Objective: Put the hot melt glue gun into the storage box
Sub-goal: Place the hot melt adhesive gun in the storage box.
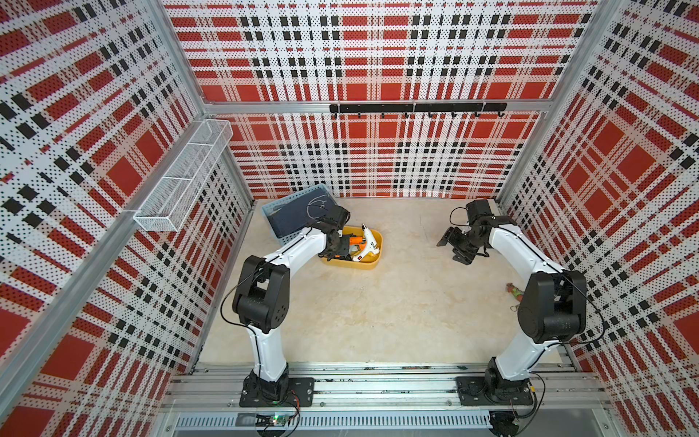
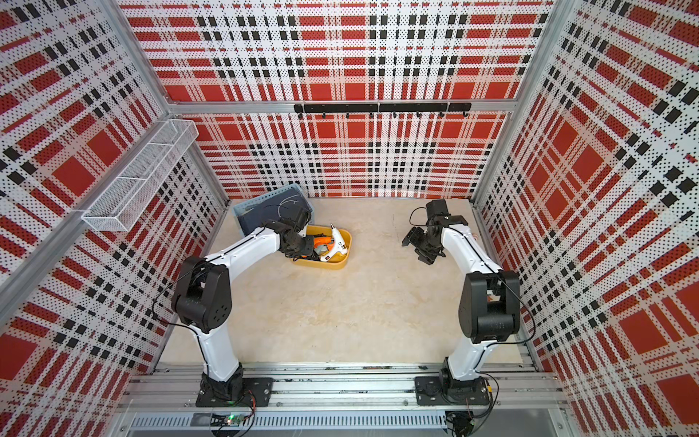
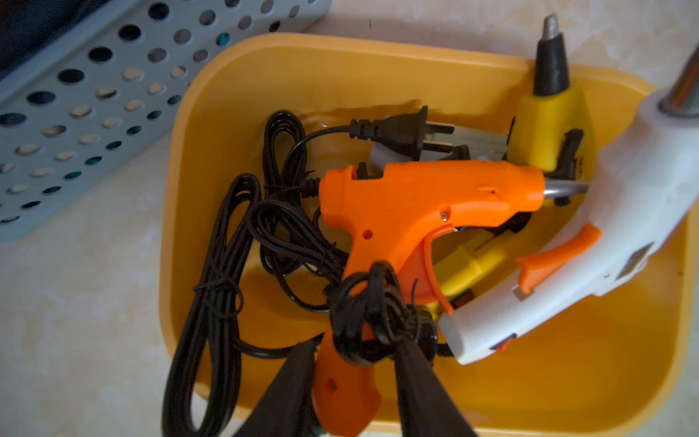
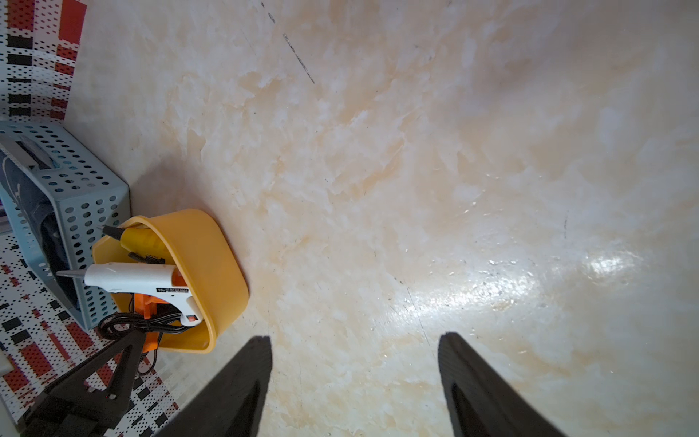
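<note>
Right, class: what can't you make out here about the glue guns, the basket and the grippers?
- Left wrist view: the left gripper flanks the orange glue gun at its handle; coiled cord hides whether it grips.
- Yellow glue gun: mostly buried under the orange one and the white glue gun.
- Blue basket contents: cut off by that view's edge; dark in both top views.
- Small object near the right arm in a top view: too small to name.
</note>
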